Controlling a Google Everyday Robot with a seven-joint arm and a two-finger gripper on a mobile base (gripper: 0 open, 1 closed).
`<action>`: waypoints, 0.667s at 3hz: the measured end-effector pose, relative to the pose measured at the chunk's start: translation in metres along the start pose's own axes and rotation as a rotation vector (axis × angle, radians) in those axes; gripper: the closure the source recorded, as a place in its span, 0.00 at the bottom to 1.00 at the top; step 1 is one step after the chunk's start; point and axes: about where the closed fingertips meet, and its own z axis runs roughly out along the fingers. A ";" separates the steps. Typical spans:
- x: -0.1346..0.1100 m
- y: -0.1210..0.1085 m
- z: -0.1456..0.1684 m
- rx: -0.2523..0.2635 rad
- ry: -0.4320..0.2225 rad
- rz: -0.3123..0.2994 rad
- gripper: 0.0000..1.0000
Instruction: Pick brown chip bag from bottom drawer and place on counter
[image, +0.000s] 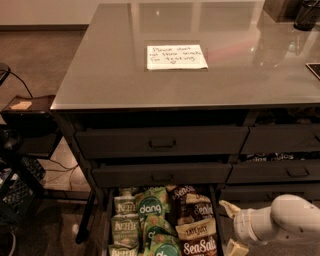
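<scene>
The bottom drawer (216, 210) is pulled open at the bottom of the view, packed with snack bags. Several brown chip bags fill its right half; the nearest one (199, 242) shows a tan top band and white "Sea Salt" lettering, and another (186, 199) lies behind it. My gripper (231, 228) is at the lower right, just outside the drawer's right wall and level with the brown bags. Its two tan fingers (227, 207) are spread apart and hold nothing. The counter (110, 65) is the glossy grey top above, with a white handwritten note (176, 56).
Green "dang" bags (149, 209) and pale "Kettle" bags (123, 226) fill the drawer's left half. Closed drawers with handles (162, 142) sit above the open one. A black crate (20, 190) and cables stand on the floor at left. Dark objects (306, 12) sit on the counter's far right corner.
</scene>
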 end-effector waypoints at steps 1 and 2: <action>0.007 0.015 0.025 -0.046 -0.029 0.028 0.00; 0.012 0.011 0.036 -0.046 -0.024 0.017 0.00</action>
